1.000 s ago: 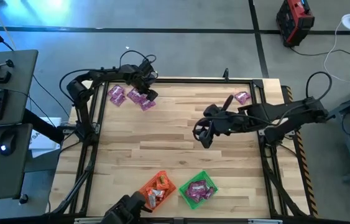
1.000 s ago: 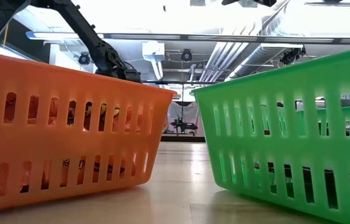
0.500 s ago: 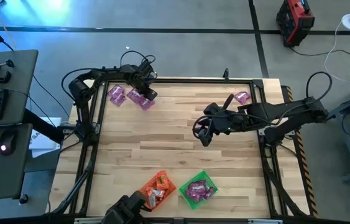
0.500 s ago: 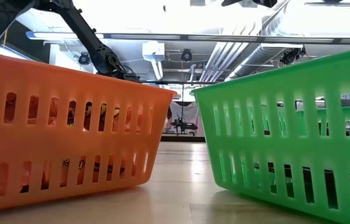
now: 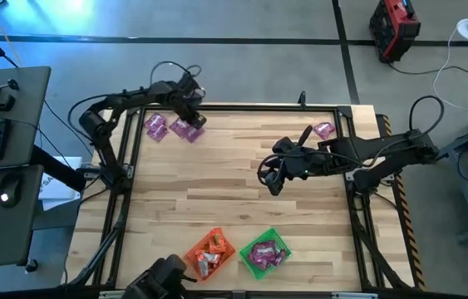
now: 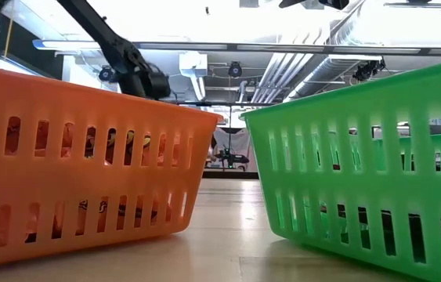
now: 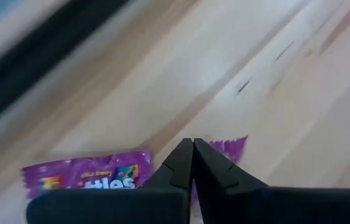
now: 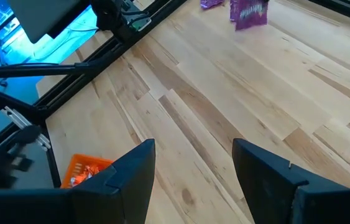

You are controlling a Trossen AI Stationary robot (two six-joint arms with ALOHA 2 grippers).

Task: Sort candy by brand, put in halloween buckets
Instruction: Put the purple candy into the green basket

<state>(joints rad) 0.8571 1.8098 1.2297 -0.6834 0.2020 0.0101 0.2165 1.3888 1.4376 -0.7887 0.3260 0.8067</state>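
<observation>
Even overhead light falls on the worktop (image 5: 234, 191), with soft shadows beneath both arms. Blue glow tints the floor at the high view's far-left corner. Ceiling lights blow out the low view. The left wrist view is motion-blurred.

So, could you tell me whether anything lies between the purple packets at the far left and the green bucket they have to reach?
Nothing visible does. The left end effector is shut at the purple packets, and bare table runs from there to the green bucket. The right end effector hovers open over mid-table, to the right of that line.
</observation>
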